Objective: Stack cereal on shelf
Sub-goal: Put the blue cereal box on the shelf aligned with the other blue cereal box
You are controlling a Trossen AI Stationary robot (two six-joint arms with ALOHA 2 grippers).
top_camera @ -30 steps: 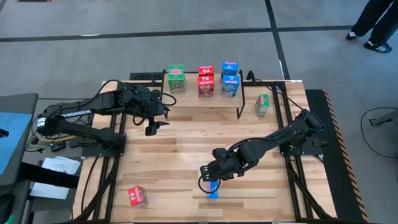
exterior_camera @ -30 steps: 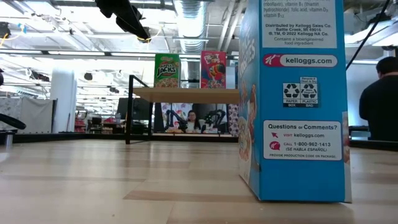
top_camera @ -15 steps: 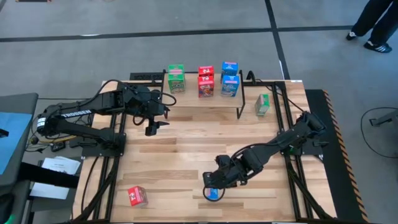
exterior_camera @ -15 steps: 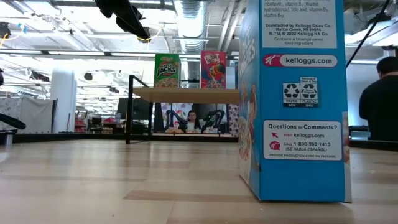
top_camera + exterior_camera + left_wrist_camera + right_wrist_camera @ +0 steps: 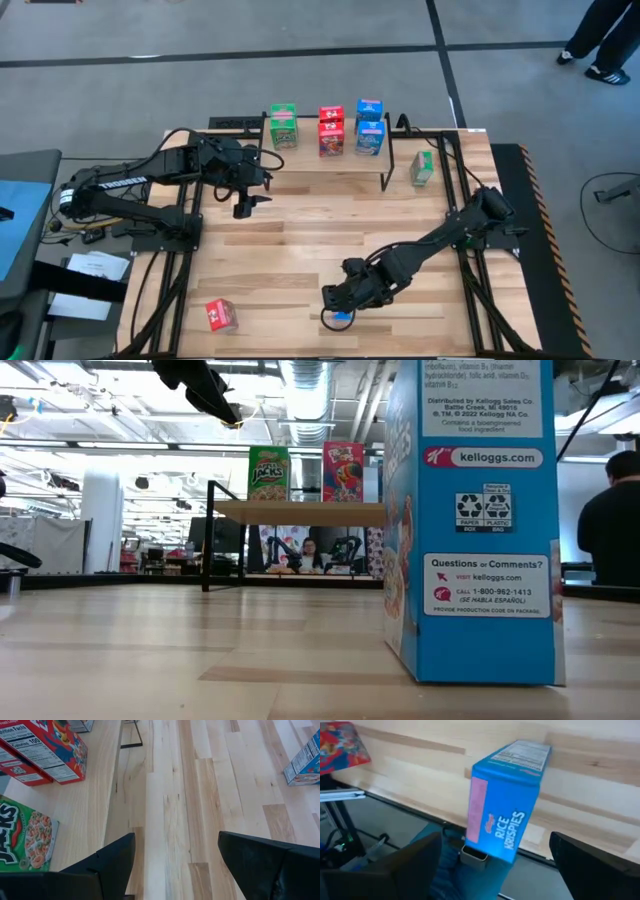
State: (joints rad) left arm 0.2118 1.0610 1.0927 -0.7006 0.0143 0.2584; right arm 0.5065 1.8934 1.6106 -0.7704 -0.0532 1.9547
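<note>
A blue cereal box stands upright on its base near the table's front edge; it fills the low view and shows only partly in the high view. My right gripper is open just above it, a finger on either side, touching nothing. The shelf stands at the far edge with green, red and blue boxes on top. My left gripper waits open beside the shelf's left end.
A red box lies near the front left corner. A green box stands on the table to the right of the shelf. A person shows beyond the table at the right.
My right gripper has moved toward the table's near edge, ending over the blue box. The blue box has stayed where it was.
</note>
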